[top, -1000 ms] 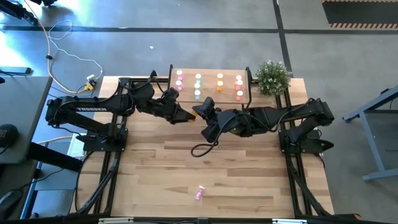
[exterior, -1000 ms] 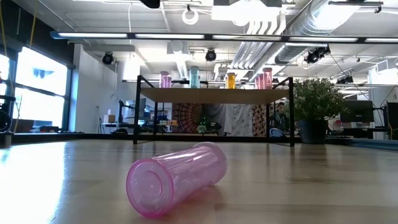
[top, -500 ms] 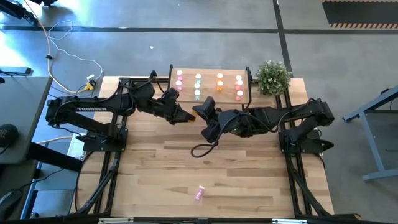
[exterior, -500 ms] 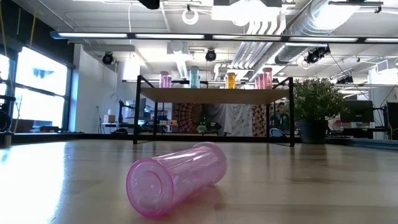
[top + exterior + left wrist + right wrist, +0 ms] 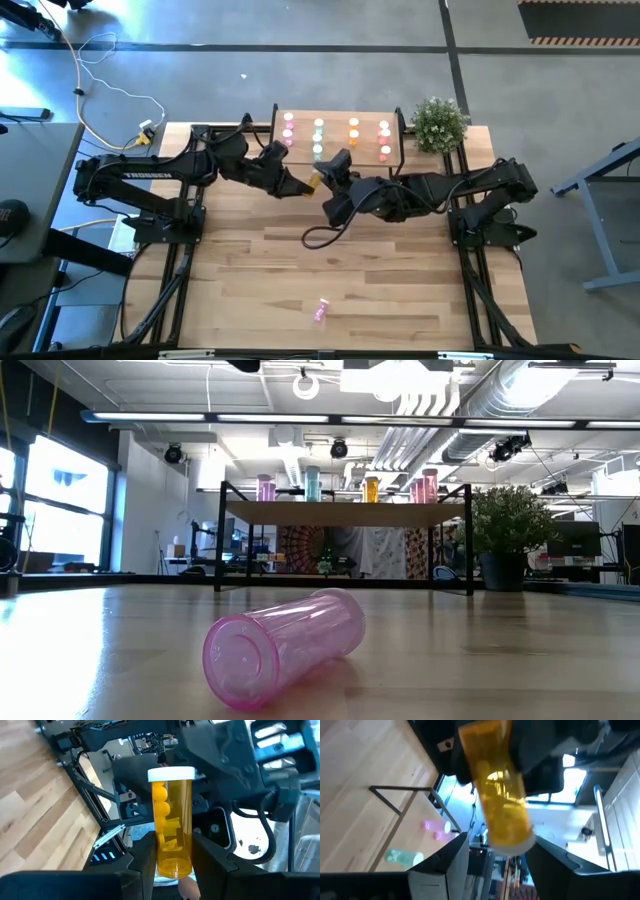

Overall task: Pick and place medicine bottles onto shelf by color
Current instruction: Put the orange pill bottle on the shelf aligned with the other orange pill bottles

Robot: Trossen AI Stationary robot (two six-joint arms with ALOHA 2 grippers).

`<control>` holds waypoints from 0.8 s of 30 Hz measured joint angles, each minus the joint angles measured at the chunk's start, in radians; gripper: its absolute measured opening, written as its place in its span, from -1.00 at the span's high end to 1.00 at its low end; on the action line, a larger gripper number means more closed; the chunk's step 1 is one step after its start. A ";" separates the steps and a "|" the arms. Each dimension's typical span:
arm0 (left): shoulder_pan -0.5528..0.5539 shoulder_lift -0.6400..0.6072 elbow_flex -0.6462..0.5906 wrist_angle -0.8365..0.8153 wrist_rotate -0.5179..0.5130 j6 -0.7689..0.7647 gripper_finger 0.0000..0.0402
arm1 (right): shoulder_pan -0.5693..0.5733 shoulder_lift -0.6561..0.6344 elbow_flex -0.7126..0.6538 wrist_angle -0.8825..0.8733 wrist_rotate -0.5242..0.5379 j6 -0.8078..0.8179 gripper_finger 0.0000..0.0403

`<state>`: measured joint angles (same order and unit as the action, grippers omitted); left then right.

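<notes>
Two dark, near-black jointed arms, chunky housings at each joint. White "TROSSEN" lettering along the left arm (image 5: 150, 178). A black cable looped loose off the right arm (image 5: 440, 188), hanging above the tabletop. Black base frames at the table's left and right edges. Left gripper (image 5: 172, 870): flat matte-black fingers. Right gripper (image 5: 495, 865): same dark, angular fingers.
</notes>
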<state>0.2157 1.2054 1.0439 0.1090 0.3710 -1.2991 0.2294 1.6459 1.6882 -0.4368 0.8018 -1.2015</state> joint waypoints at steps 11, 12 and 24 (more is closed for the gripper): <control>0.000 -0.002 0.000 -0.004 0.000 0.126 0.50 | 0.002 0.001 -0.001 0.029 0.174 0.185 0.12; 0.000 -0.002 0.000 -0.003 0.000 0.139 0.50 | 0.001 -0.001 -0.001 0.031 0.198 0.208 0.12; 0.051 -0.002 0.001 0.024 -0.018 0.433 0.50 | -0.015 -0.077 -0.001 0.039 0.341 0.547 0.12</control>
<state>0.2669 1.2037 1.0448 0.1326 0.3531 -0.8662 0.2141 1.5690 1.6875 -0.3983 1.1425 -0.6544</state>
